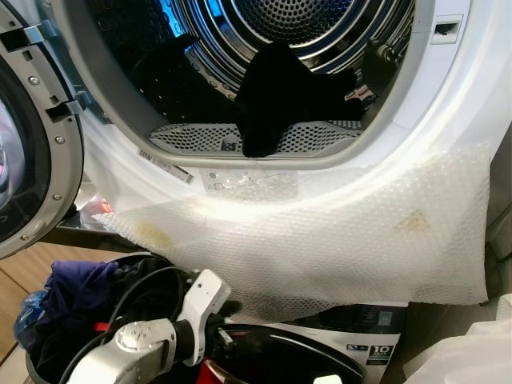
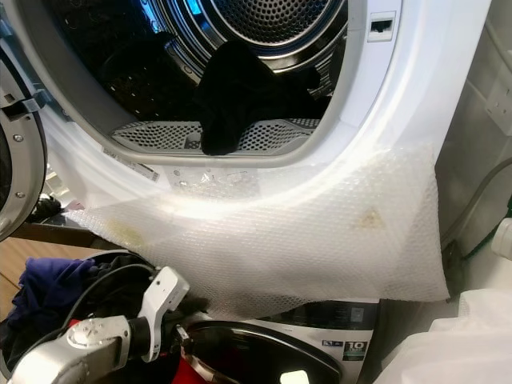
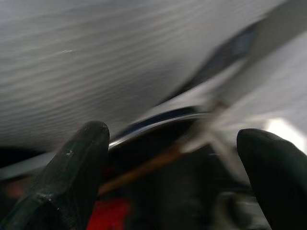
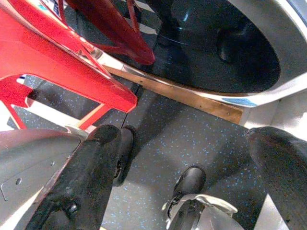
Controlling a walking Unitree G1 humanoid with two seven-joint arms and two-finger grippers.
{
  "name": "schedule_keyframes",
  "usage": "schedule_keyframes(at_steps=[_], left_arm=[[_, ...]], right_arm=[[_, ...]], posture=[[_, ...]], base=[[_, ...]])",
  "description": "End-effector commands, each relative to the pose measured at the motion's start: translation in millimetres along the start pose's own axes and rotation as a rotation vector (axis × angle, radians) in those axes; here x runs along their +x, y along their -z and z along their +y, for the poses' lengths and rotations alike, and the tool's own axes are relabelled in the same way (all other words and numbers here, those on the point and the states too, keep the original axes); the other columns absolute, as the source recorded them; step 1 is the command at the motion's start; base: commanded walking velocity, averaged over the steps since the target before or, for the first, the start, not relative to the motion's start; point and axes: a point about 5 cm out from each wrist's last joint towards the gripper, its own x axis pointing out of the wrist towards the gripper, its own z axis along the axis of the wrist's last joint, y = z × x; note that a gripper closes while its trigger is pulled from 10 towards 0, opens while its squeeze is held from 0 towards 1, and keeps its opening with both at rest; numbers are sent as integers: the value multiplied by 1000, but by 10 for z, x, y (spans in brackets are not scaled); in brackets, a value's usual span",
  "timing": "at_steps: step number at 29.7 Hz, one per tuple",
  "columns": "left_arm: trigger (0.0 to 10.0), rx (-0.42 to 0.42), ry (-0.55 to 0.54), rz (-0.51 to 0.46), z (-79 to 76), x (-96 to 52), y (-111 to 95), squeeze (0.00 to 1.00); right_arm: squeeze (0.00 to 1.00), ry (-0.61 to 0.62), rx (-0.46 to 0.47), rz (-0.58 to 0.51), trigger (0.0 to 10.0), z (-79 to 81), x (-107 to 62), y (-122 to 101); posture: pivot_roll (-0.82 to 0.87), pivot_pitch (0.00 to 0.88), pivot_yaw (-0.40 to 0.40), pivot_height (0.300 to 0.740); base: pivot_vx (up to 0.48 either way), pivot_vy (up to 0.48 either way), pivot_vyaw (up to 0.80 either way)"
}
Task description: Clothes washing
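Reaching low in front of the machines, the left pincer [image 3: 172, 163] holds its two black fingers [image 3: 72, 177] wide apart with nothing between them, just beside a basket [image 1: 32, 364] heaped with dark and blue clothes [image 1: 68, 296]. The right pincer [image 4: 182, 167] hangs spread open over speckled floor [image 4: 192, 134]. Above, a black garment [image 1: 276, 96] drapes over the dryer drum's [image 1: 320, 24] lip, and bubble wrap [image 1: 360, 240] covers the white front below.

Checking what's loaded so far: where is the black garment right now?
The black garment drapes over the front lip of the upper machine's drum opening, centre of the head views, above the bubble wrap.
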Motion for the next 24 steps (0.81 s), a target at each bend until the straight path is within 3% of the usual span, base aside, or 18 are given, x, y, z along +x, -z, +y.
schedule_keyframes(at_steps=[1,2,6,11,17,18,19,24], left_arm=[[10000,35,-109,-22,88,-52,11,0],[10000,66,-178,-52,110,-90,11,0],[10000,82,-275,-105,97,-188,16,0],[10000,111,-383,-92,101,-384,160,0],[10000,87,-280,-146,-101,-562,220,0],[10000,178,-342,-148,-41,-690,239,0],[10000,196,-398,-163,0,-752,244,0],[10000,165,-699,-207,152,-1031,332,0]], right_arm=[[0,-21,-11,20,10000,77,-5,48],[0,-20,-12,21,10000,73,-6,52],[0,-19,-13,25,10000,67,-8,66],[0,-18,-26,41,10000,54,-19,130],[0,-26,-55,54,10000,56,-27,174],[0,-30,-63,54,10000,63,-27,177],[0,-32,-69,54,10000,67,-28,179],[0,-29,-99,55,10000,45,-29,183]], posture=[[259,0,140,740],[261,0,139,740],[259,0,141,740],[259,0,139,740],[270,0,136,740],[277,0,131,740],[276,0,131,740],[274,0,128,740]], base=[[0,0,0],[0,0,0],[0,0,0],[0,0,0],[0,0,0],[0,0,0],[0,0,0],[0,0,0]])
